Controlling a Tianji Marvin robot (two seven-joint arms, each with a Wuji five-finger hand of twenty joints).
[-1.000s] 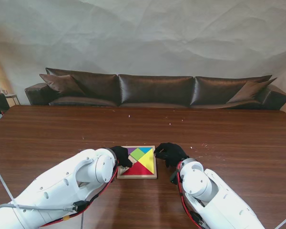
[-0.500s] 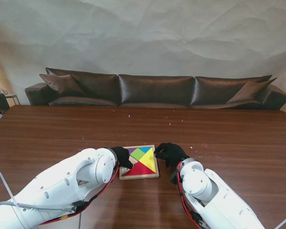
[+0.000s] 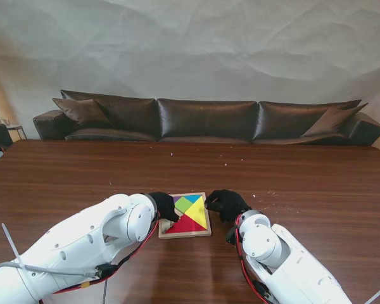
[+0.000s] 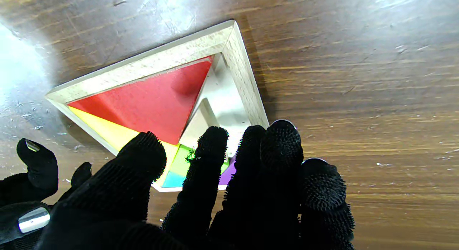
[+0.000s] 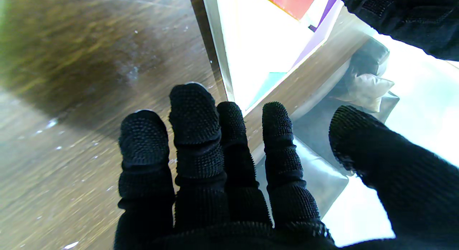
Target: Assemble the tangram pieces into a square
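Wooden table, tangram tray, two hands

- The place looks like a lounge or a meeting room, not a workshop.
- A long dark leather sofa with cushions stands against the far wall.
- A large wooden table with a dark polished top fills the front.
- The wall behind is plain and pale.

Dark brown wooden table, long dark leather sofa behind it, pale crumpled wall
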